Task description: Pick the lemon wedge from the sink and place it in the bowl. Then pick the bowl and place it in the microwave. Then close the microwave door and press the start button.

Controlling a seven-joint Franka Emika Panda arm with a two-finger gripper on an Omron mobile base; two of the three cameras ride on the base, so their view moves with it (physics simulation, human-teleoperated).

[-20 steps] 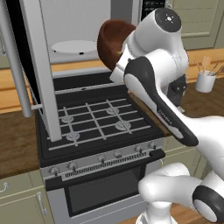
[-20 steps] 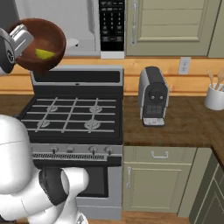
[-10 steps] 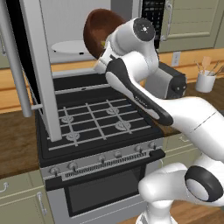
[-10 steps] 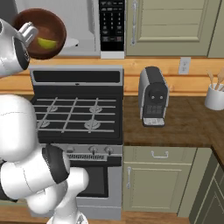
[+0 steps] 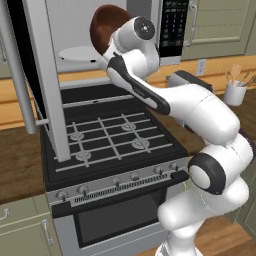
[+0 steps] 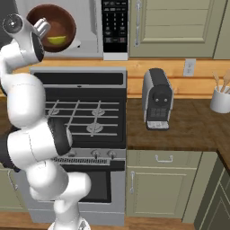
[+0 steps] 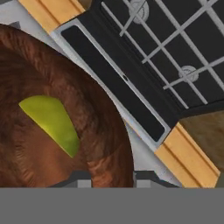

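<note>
I have the lemon wedge point(image 7: 50, 122) lying inside the bowl point(image 6: 50, 28), low against its wall, so the first step looks done. The bowl is tipped steeply and carried high at the mouth of the microwave point(image 5: 75, 30), just above the white turntable plate point(image 5: 77, 53), which is where I judge it has to be set down. My hand point(image 7: 111, 178) is clenched on the bowl's rim, one fingertip inside and one outside, which keeps the wedge from spilling. The microwave door point(image 5: 42, 75) hangs wide open on the left, over the stove point(image 6: 85, 119), leaving the cavity free. Closing it and the keypad point(image 6: 115, 22) come afterwards.
</note>
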